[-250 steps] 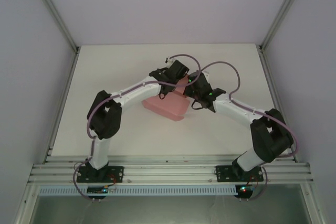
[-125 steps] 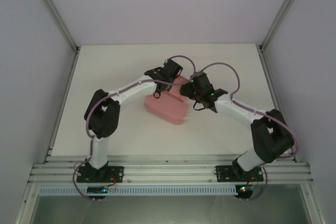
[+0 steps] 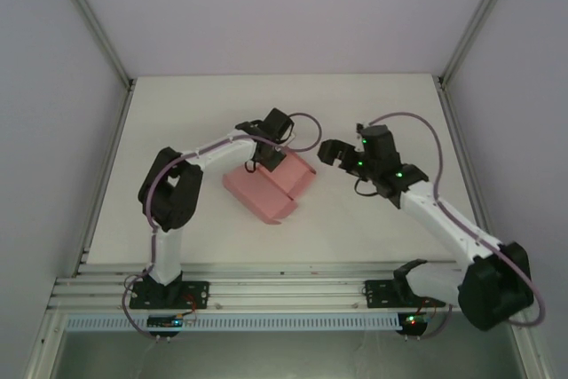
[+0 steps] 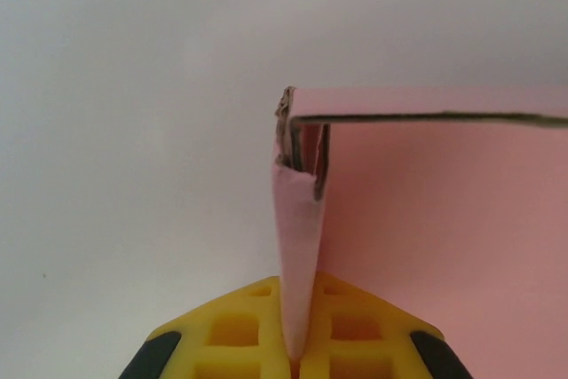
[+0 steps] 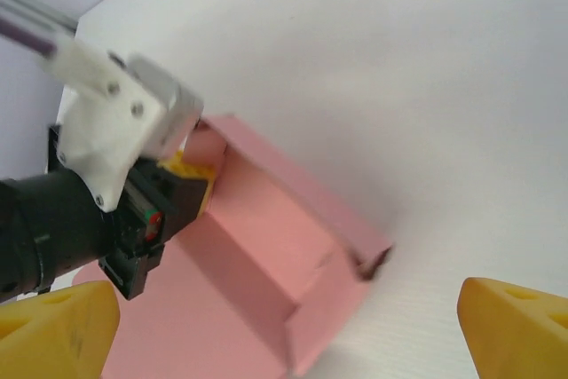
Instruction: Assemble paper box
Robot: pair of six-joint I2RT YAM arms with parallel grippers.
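Bright, soft, even light; a faint shadow hugs the paper box [image 3: 266, 193] on the pale tabletop [image 3: 177, 113]. Both wrist views blur close to the lens.

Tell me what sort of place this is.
Probably a lab robot cell: white table enclosed by blank wall panels on aluminium framing, with a pink paper box as workpiece.
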